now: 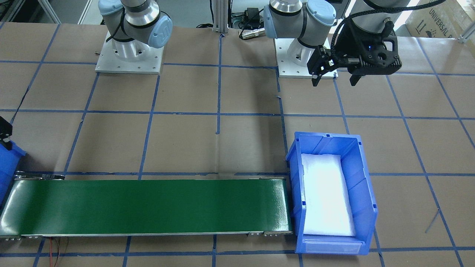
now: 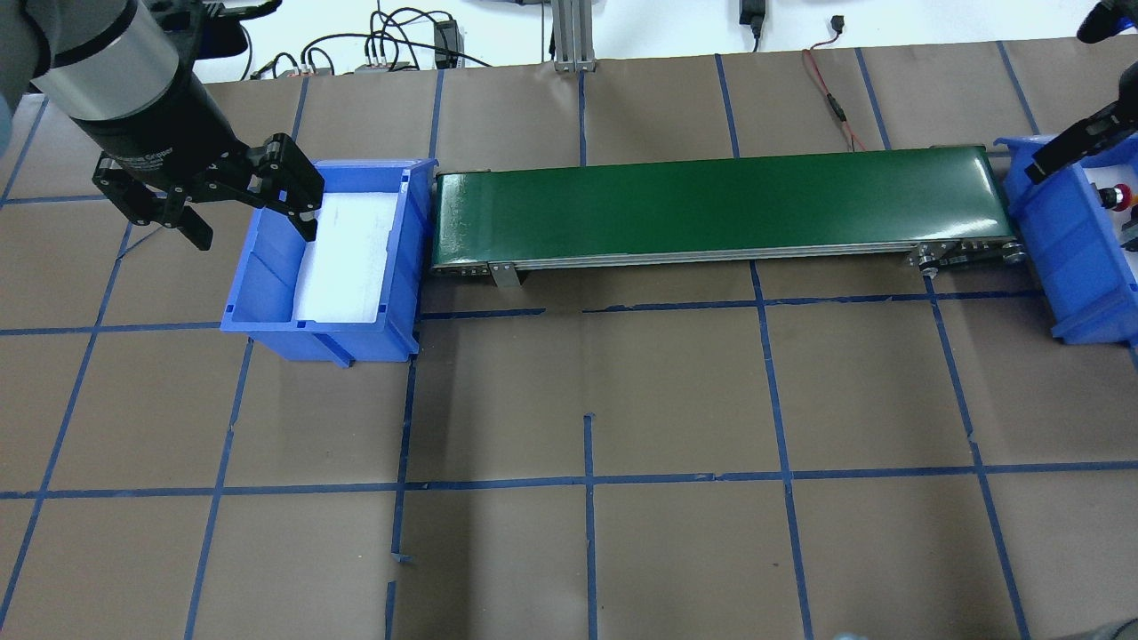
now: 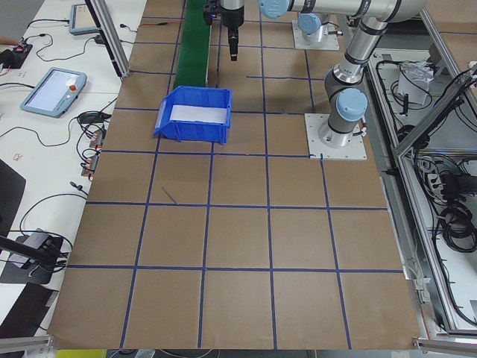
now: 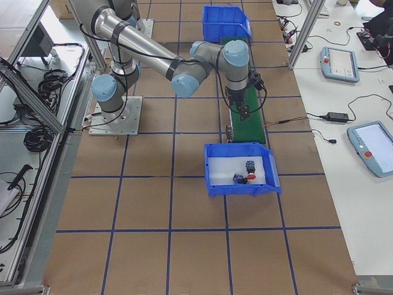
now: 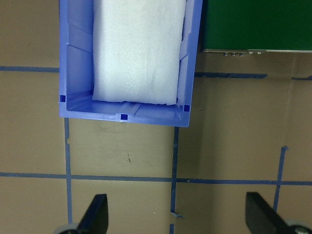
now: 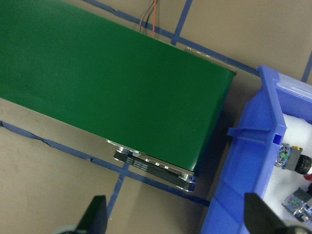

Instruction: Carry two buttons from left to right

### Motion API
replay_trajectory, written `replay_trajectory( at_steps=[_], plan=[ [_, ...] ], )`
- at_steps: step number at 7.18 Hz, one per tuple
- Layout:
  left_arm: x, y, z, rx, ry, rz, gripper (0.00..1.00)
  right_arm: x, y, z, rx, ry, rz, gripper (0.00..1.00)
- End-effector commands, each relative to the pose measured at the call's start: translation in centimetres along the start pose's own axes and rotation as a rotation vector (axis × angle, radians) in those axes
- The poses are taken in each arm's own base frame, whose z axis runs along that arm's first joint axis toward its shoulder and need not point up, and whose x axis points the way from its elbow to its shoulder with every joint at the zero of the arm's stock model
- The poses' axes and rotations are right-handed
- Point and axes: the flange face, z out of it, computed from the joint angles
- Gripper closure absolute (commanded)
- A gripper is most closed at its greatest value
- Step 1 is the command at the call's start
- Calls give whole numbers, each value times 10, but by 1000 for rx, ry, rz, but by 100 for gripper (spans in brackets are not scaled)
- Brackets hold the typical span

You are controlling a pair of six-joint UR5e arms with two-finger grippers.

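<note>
Left gripper (image 5: 178, 217) spread wide near left bin (image 5: 124, 114), right gripper (image 6: 175, 219) likewise over belt (image 6: 122, 83) end; I see buttons (image 4: 244, 178) in right bin (image 4: 242, 189).

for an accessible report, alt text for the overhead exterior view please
A green conveyor belt spans a brown table between two blue bins. The open left hand hovers by the left bin, which holds only white foam; a red-capped button shows in the right bin.
</note>
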Motion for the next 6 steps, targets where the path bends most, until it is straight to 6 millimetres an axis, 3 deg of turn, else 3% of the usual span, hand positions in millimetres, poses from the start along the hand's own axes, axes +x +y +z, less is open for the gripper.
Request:
replay_trajectory(
  at_steps=[1,2,3,4,6],
  plan=[
    [0,0,0,0,0,0,0,-77,-28,-43,25,63,55,0],
    [0,0,0,0,0,0,0,-126,-41,-62,30,81,37,0],
    [0,0,0,0,0,0,0,-166,-52,-67,30,66,64,0],
    [1,0,0,0,0,1,0,-206,-57,-84,60,64,113,0],
    [1,0,0,0,2,1,0,-270,-66,-89,53,119,140,0]
  ],
)
